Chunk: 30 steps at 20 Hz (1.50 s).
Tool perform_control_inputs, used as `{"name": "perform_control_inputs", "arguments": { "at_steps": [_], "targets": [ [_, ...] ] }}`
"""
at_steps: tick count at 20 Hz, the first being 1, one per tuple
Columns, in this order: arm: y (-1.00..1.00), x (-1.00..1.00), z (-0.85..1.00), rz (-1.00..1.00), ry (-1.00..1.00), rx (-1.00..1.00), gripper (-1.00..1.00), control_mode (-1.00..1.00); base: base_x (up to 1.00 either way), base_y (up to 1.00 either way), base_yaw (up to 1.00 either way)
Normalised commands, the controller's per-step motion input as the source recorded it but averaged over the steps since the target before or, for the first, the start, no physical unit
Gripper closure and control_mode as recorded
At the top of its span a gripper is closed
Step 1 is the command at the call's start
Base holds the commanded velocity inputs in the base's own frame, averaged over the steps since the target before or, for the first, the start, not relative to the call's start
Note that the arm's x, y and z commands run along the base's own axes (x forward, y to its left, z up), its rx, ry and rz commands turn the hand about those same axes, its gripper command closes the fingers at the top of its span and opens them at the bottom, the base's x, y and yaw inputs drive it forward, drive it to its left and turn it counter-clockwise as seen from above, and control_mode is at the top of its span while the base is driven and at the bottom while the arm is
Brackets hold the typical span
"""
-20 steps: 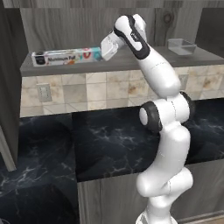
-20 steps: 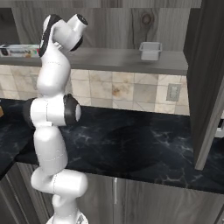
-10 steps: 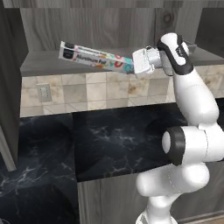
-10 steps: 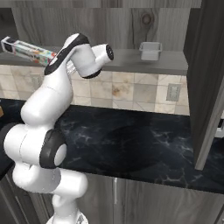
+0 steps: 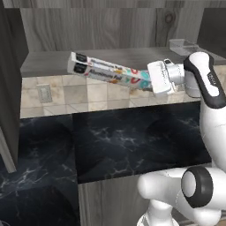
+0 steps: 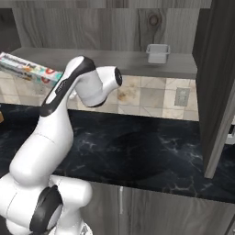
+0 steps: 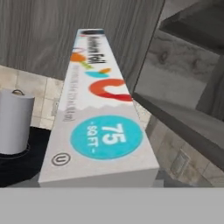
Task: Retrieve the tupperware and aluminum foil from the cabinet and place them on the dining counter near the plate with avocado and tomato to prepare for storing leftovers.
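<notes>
Tool [image 5: 155, 79]: clamped on one end of the aluminum foil [image 5: 110, 71], right of centre in the upper part of the left base view; the jaws stand wide around the box's width.
Aluminum foil: held in the air, tilted, its far dark end up toward the upper left of the left base view and its gripped end lower at the right; it crosses in front of the shelf edge, above the black counter [image 5: 132, 141]. In the right base view its end shows at the left edge, partly behind the arm. In the hand view the box runs from the bottom centre up toward the top centre, with a teal round mark, a red curve and dark lettering on its top face.
Tupperware [image 6: 158, 53]: sits on the grey shelf board [image 6: 114, 62], upper right of centre in the right base view; in the left base view it is at the upper right, behind the arm.
Cabinet [image 6: 92, 25]: wood-grain back panel across the top of both base views, a dark knot near the tupperware.
Tiled wall [image 5: 66, 95]: beige tiles below the shelf, with a wall outlet at the left.
Grey cylinder [image 7: 15, 120]: stands at the left of the hand view, beside the box.
</notes>
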Motion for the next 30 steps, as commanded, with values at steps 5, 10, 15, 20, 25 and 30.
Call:
{"name": "perform_control_inputs", "arguments": {
  "at_steps": [5,10,15,20,25,30],
  "targets": [
    [-0.31,-0.96,-0.28,0.13,0.24,-0.25,1.0,-1.0,0.0,0.0,0.0],
    [-0.39,-0.65,-0.51,0.02,0.39,-0.36,1.0,-1.0,0.0,0.0,0.0],
    [-0.54,-0.3,-0.55,-0.21,0.29,-0.28,1.0,-1.0,0.0,0.0,0.0],
    [-0.42,-0.19,-0.44,-0.34,0.22,-0.24,1.0,-1.0,0.0,0.0,0.0],
    [0.0,-0.01,-0.02,-0.32,0.11,-0.12,1.0,-1.0,0.0,0.0,0.0],
    [0.0,0.0,0.0,-0.18,0.03,-0.05,1.0,-1.0,0.0,0.0,0.0]
  ]
}}
